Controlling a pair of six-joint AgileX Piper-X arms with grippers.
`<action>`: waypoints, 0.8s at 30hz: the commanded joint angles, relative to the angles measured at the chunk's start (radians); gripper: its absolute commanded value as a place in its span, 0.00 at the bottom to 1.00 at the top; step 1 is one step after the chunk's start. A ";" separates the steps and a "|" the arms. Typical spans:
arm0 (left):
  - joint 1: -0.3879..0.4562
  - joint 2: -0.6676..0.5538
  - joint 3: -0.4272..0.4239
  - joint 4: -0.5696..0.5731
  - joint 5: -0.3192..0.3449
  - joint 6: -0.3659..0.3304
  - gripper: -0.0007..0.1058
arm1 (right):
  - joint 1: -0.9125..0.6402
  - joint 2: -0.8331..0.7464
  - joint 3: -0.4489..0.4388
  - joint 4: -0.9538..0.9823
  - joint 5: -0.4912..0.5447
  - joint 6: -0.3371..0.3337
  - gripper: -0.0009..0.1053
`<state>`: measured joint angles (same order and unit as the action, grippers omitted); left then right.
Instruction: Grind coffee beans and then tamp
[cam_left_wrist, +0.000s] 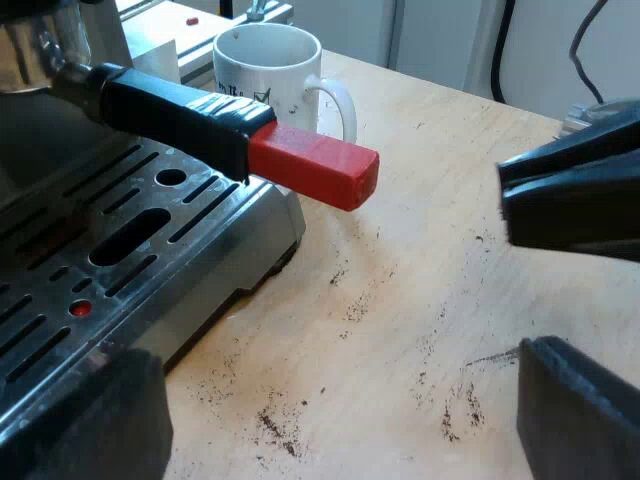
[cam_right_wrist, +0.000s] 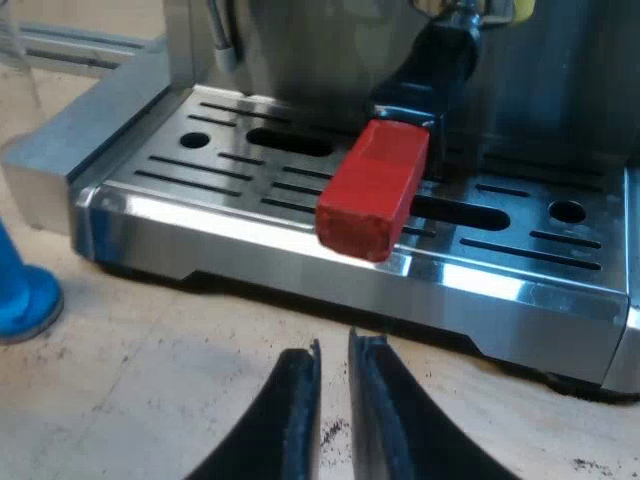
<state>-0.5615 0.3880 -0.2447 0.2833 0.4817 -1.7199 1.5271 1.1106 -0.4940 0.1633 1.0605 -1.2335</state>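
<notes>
No words or numbers could be read anywhere. The mug (cam_left_wrist: 290, 85), well beyond the open left gripper (cam_left_wrist: 330, 440), carried dark print on its side, too small to make out.

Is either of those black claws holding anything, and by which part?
Nothing is held. The left gripper is open over the table; the right gripper is shut on nothing, short of the holder's red end.
</notes>
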 joint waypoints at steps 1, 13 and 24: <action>-0.006 -0.002 -0.003 -0.015 -0.008 -0.011 0.69 | -0.028 0.030 -0.002 -0.070 0.014 0.007 0.11; -0.006 -0.002 -0.003 -0.013 -0.008 -0.011 0.69 | -0.108 0.113 -0.002 -0.208 0.005 0.007 0.11; -0.006 -0.002 -0.003 -0.013 -0.008 -0.011 0.69 | -0.162 0.123 -0.002 -0.226 -0.016 -0.004 0.11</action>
<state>-0.5615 0.3880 -0.2447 0.2833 0.4817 -1.7199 1.3810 1.2333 -0.4940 -0.0477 1.0583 -1.2269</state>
